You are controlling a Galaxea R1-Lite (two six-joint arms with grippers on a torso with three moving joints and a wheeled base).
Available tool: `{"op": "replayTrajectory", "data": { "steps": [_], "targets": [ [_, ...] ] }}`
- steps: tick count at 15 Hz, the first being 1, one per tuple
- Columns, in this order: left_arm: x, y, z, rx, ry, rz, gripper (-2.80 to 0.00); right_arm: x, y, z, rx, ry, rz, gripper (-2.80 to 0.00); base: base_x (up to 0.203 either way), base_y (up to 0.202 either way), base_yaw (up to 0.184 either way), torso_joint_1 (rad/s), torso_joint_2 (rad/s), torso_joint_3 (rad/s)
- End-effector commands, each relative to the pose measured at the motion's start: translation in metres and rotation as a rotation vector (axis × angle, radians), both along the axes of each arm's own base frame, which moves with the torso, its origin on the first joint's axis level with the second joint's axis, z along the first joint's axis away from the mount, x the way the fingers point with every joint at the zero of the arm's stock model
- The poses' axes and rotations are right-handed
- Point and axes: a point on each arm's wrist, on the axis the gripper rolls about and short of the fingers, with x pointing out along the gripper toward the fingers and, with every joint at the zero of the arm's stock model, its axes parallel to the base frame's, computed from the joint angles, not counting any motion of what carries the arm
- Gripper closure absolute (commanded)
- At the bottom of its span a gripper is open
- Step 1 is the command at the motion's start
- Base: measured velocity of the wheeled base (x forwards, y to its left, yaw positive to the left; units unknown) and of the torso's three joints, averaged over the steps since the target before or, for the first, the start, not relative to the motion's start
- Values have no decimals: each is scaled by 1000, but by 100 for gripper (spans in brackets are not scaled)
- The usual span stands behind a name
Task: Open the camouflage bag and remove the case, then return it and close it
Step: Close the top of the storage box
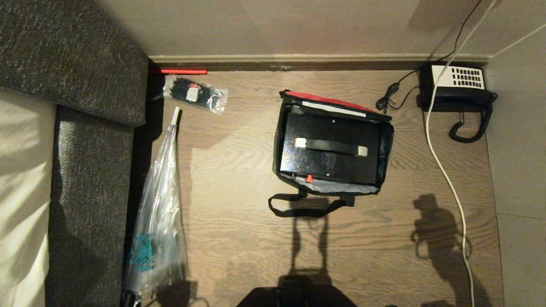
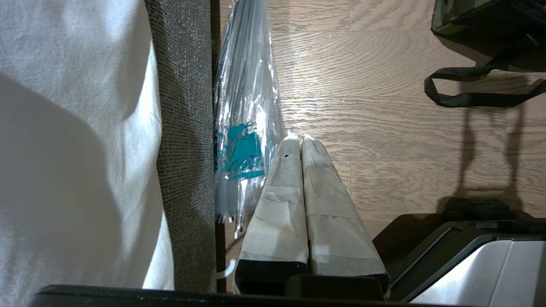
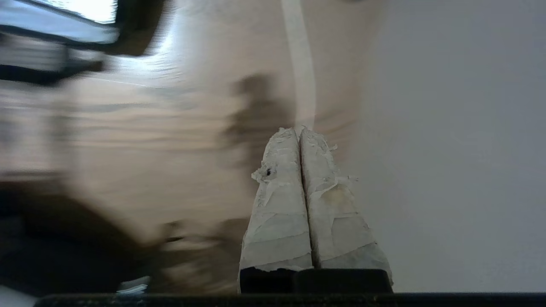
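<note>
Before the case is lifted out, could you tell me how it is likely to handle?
The case looks rigid and boxy, so it should keep its shape when lifted. It nearly fills the bag, so it may drag on the lining. Its glossy top could be slippery; the handle seems the safer hold, and it may be heavy.
</note>
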Motion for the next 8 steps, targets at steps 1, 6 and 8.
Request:
{"op": "replayTrajectory", "data": {
  "steps": [1, 6, 8],
  "targets": [
    [0, 0, 0, 1, 2, 1, 0, 26, 3, -6, 107, 118, -6, 0, 0, 0, 0, 0, 0, 0],
    [0, 0, 0, 1, 2, 1, 0, 83, 27, -24, 122, 389, 136, 0, 0, 0, 0, 0, 0, 0],
    [0, 0, 0, 1, 2, -1, 0, 109, 39, -28, 247, 423, 240, 0, 0, 0, 0, 0, 0, 0]
  ]
}}
